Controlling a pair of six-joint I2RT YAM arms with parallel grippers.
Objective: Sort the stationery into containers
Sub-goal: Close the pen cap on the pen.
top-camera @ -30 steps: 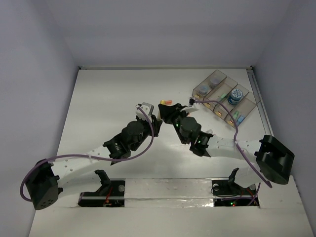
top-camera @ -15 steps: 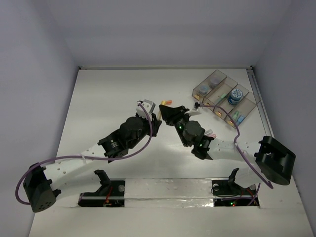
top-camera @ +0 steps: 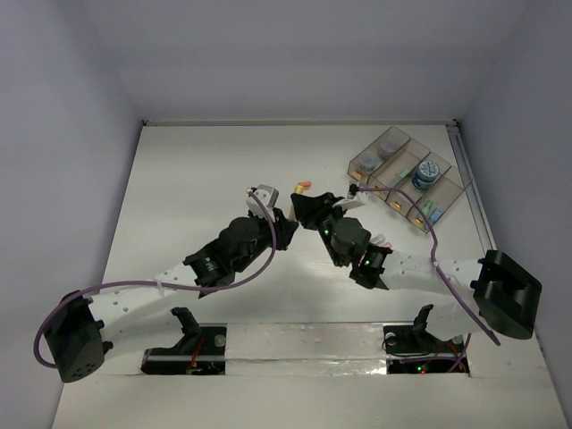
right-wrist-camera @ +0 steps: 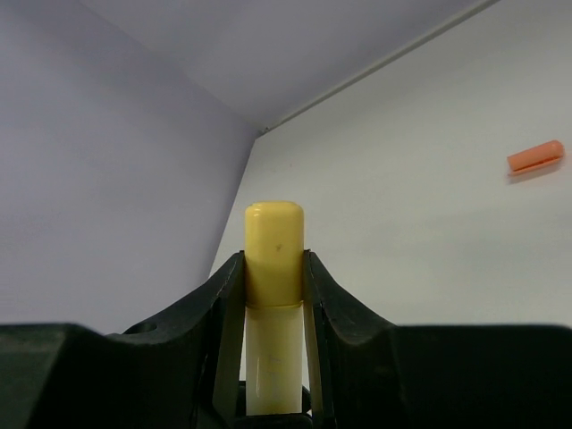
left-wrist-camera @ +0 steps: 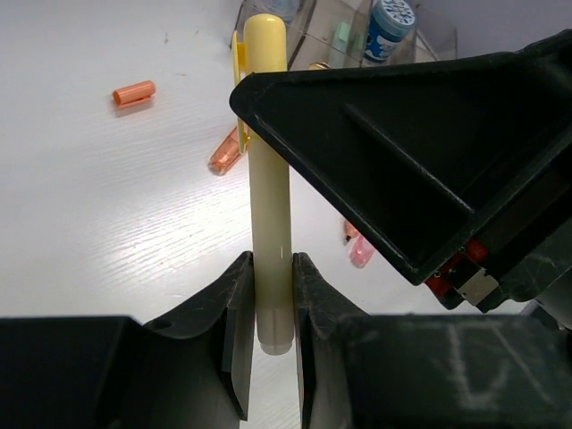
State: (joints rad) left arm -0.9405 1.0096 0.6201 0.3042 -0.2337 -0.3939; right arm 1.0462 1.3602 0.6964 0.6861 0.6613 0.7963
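A pale yellow stick [left-wrist-camera: 268, 179] with a darker yellow cap [right-wrist-camera: 273, 241] is held by both grippers at once, above the middle of the table. My left gripper [left-wrist-camera: 271, 268] is shut on its uncapped end. My right gripper [right-wrist-camera: 273, 264] is shut around the capped end, and its black body fills the right of the left wrist view. In the top view the two grippers meet, left gripper [top-camera: 284, 223] against right gripper [top-camera: 310, 208]. The containers [top-camera: 362, 164] stand at the back right, with a blue roll [top-camera: 424, 174] and grey-purple rolls [top-camera: 387, 143] inside.
Loose stationery lies on the table: an orange cap [left-wrist-camera: 134, 92], an orange stub [left-wrist-camera: 225, 154] and a pink piece [left-wrist-camera: 361, 252]. The orange pieces [top-camera: 302, 186] lie just beyond the grippers. Walls close the table at the back and at both sides.
Both arms have shifted slightly while staying joined on the yellow stick. Neither grip has changed.
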